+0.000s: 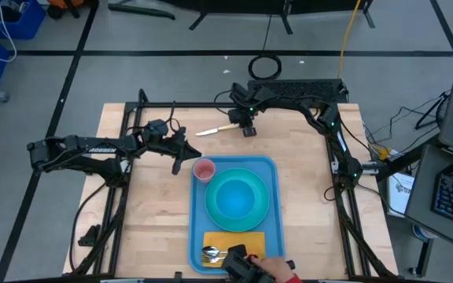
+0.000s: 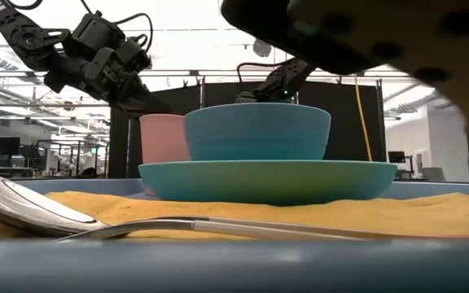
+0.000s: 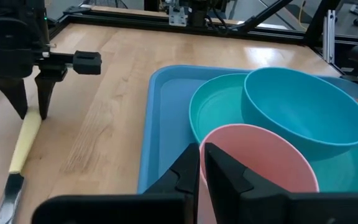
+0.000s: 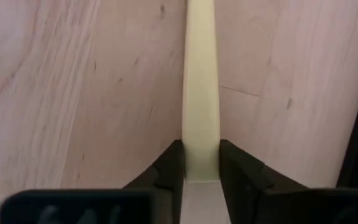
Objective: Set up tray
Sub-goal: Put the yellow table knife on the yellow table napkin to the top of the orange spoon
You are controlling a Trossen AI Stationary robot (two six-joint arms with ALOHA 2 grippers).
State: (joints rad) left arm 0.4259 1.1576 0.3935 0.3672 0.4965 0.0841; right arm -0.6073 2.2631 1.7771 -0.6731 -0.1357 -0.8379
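Observation:
The blue tray point(image 1: 197, 206) lies on the table with a turquoise plate point(image 1: 259, 211) and a blue bowl point(image 1: 234, 198) on it. A pink cup point(image 1: 204, 170) stands on the tray's far left corner. A yellow napkin point(image 1: 234, 237) with a spoon point(image 1: 210, 254) lies at the tray's near end. A knife with a cream handle point(image 1: 222, 128) lies on the table beyond the tray. My left gripper point(image 3: 201, 171) is shut at the cup's left side. My right gripper point(image 4: 201, 168) is shut on the knife, pointing down. My left gripper pinches the pink cup's rim point(image 3: 199, 148) on the cup's left side, one finger point(image 3: 229, 174) inside the cup and the other outside. It comes slanting from the table's left. The cup stands upright on the tray. My right gripper pinches the knife's cream handle point(image 4: 201, 140) near its free end between its two fingers point(image 4: 169, 168). It comes from above, pointing down, with the fingers across the handle. The knife lies flat on the table, blade point(image 3: 5, 193) toward the left.
A person's hand point(image 1: 278, 271) with a dark object point(image 1: 238, 259) reaches over the tray's near end by the napkin, and it looms blurred in the low view point(image 2: 365, 32). Bare wood point(image 1: 148, 204) lies left of the tray. A black frame point(image 1: 132, 118) borders the table.

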